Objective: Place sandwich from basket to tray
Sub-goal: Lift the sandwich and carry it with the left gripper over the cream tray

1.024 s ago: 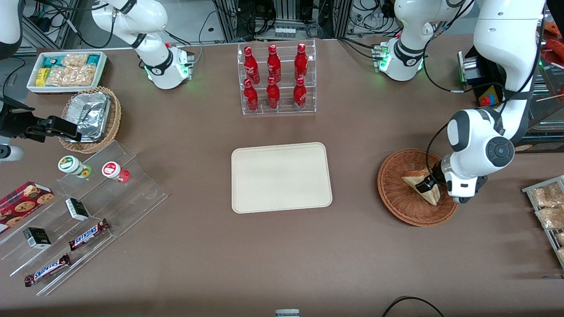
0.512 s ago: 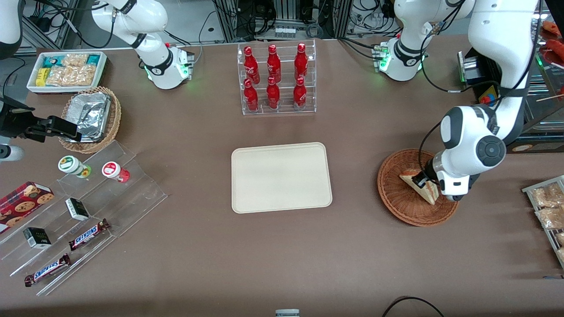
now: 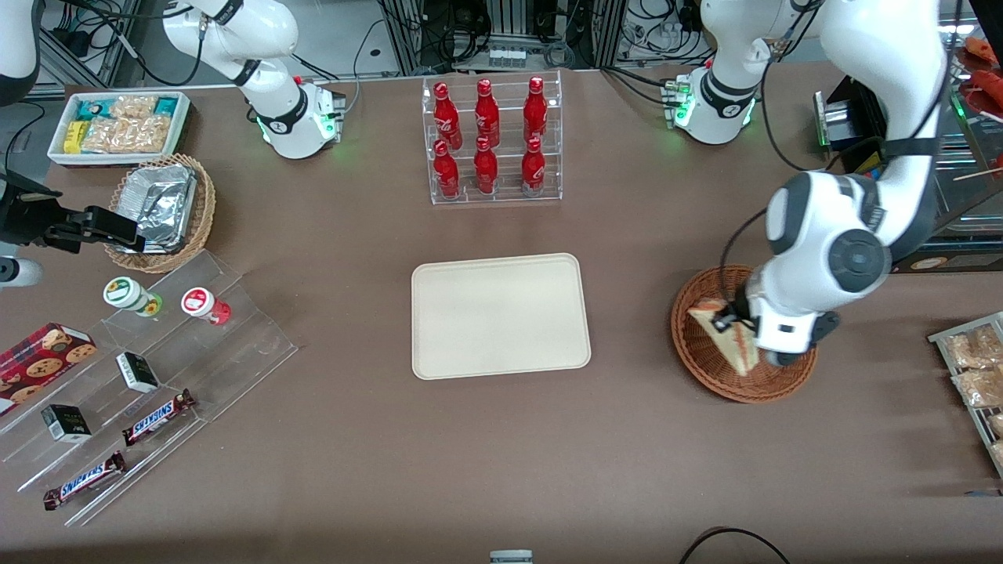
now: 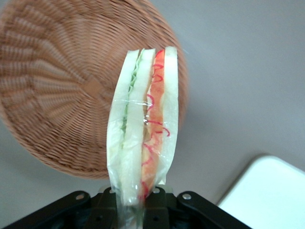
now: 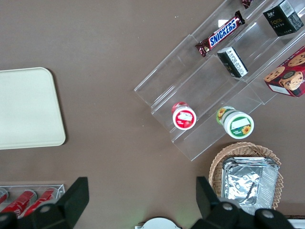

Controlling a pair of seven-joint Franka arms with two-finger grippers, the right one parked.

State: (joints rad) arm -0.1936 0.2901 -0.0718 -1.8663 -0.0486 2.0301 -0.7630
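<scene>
The sandwich (image 3: 722, 337), a wrapped wedge with red and green filling on its cut edge (image 4: 143, 124), hangs lifted above the reddish-brown wicker basket (image 3: 705, 360). My left gripper (image 3: 736, 325) is shut on it, gripping its wrapped end (image 4: 136, 202). In the left wrist view the basket (image 4: 62, 86) lies below the sandwich, with nothing else in it. The beige tray (image 3: 500, 315) lies bare at the table's middle, toward the parked arm's end from the basket; one corner of the tray (image 4: 267, 191) shows in the wrist view.
A clear rack of red bottles (image 3: 490, 141) stands farther from the front camera than the tray. Snack packets (image 3: 975, 368) lie at the working arm's end. Stepped acrylic shelves with sweets (image 3: 141, 376), a foil-tray basket (image 3: 161, 207) and a white snack box (image 3: 117, 125) sit at the parked arm's end.
My left gripper has risen and shifted toward the tray, carrying the sandwich up out of the basket. The basket has stayed in place.
</scene>
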